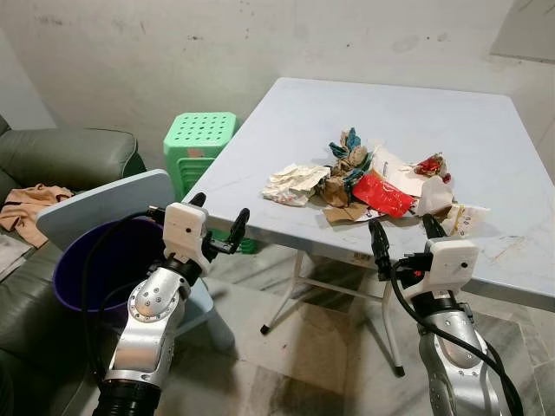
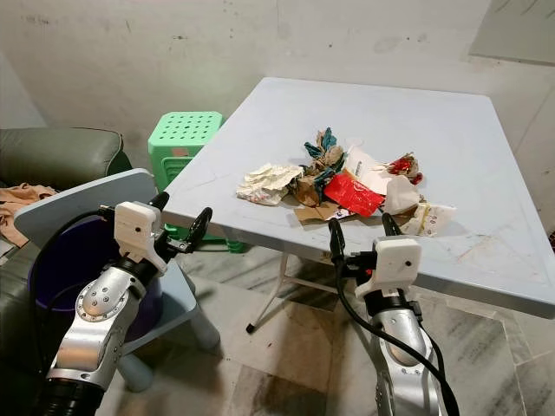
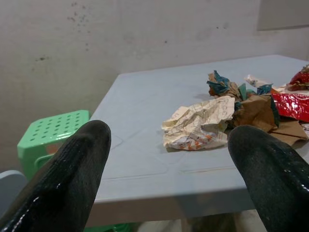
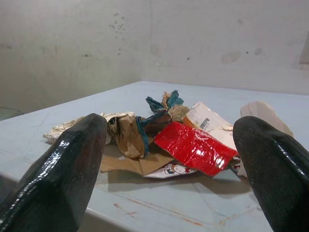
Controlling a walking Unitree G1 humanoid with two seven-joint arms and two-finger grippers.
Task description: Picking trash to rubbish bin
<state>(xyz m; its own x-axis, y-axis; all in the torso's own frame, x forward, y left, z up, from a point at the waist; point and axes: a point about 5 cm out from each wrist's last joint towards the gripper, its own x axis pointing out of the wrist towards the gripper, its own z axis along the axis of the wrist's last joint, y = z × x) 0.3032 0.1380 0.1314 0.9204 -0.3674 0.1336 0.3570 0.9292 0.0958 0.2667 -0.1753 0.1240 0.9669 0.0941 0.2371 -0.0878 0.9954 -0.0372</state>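
**Reach for the trash pile**

Both pincers hang short of the table edge, fingers spread apart, holding nothing: your left pincer (image 1: pixel 218 222) and right pincer (image 1: pixel 405 230). You are at the approach step, by my reading. The trash pile (image 1: pixel 364 180) lies mid-table (image 1: pixel 486 130); the purple bin (image 1: pixel 87 269) waits at your left. Next, push the right pincer forward over the red wrapper (image 4: pixel 193 147) and close.
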